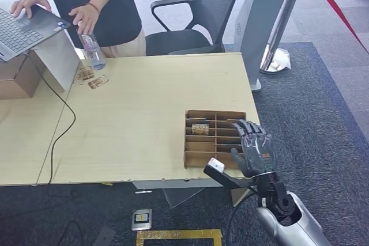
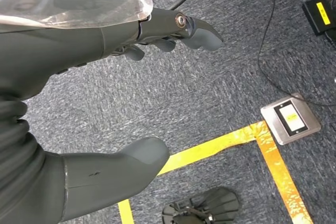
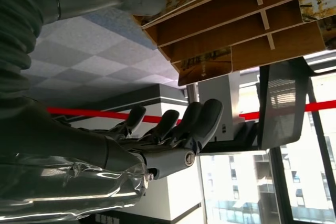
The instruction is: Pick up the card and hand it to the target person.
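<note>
A cardboard divider tray [image 1: 214, 114] sits at the tabletop's [image 1: 147, 119] near right corner, several cards [image 1: 200, 129] standing in its slots. The right hand [image 1: 254, 148] hovers at the tray's right end, fingers [image 3: 190, 121] spread, holding nothing. The left hand [image 2: 91, 103] hangs over carpet, fingers apart. At the far left edge are a person [image 1: 93, 4], bottle [image 1: 92, 49], laptop [image 1: 26, 27] and loose cards [image 1: 91, 78].

wooden table [image 1: 143, 113], black chair [image 1: 204, 10], grey carpet [image 1: 322, 119]
</note>
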Controlling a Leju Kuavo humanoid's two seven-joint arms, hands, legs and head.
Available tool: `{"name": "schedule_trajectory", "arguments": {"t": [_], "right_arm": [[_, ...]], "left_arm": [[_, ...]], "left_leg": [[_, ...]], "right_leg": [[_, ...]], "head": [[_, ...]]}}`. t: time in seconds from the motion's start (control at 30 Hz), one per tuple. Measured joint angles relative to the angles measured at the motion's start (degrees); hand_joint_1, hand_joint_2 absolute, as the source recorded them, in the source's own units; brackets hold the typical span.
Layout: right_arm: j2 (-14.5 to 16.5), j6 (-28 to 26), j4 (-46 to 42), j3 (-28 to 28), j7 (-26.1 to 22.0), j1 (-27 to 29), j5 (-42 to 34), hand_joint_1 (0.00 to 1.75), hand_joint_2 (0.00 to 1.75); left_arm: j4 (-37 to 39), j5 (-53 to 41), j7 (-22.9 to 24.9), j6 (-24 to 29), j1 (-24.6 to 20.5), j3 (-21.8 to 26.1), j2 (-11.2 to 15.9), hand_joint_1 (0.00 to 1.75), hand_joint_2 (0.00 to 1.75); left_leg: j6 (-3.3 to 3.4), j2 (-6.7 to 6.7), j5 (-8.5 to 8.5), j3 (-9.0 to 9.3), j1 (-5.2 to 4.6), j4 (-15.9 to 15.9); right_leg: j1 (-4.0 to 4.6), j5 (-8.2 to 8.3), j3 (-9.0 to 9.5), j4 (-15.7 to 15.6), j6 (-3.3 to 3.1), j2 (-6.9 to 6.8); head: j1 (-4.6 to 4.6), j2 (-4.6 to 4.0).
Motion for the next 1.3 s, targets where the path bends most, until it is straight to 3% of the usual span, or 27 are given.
{"name": "schedule_trajectory", "arguments": {"t": [0.73,1.07,1.3], "right_arm": [[0.0,1.7,1.7,1.4,1.1,-0.4,1.1,0.58,1.75],[0.0,4.4,2.7,2.0,3.4,-1.5,5.6,0.65,1.75],[0.0,6.5,3.2,2.3,4.2,-2.2,7.1,0.6,1.75]], "left_arm": [[0.0,-0.9,0.7,-0.5,-0.3,0.0,-0.1,0.0,1.75],[0.0,-0.7,0.7,-0.5,-0.3,0.0,-0.1,0.0,1.75],[0.0,-1.0,0.7,-0.5,-0.3,0.0,-0.2,0.0,1.75]], "left_leg": [[0.0,0.0,0.0,0.01,0.0,0.0],[0.0,0.0,0.0,0.01,0.0,0.0],[0.0,0.0,0.0,0.0,0.0,0.0]], "right_leg": [[0.0,0.0,0.0,0.0,0.0,0.0],[0.0,0.0,0.0,0.0,0.0,0.0],[0.0,0.0,0.0,0.0,0.0,0.0]], "head": [[0.0,0.0],[0.0,0.0],[0.0,0.0]]}}
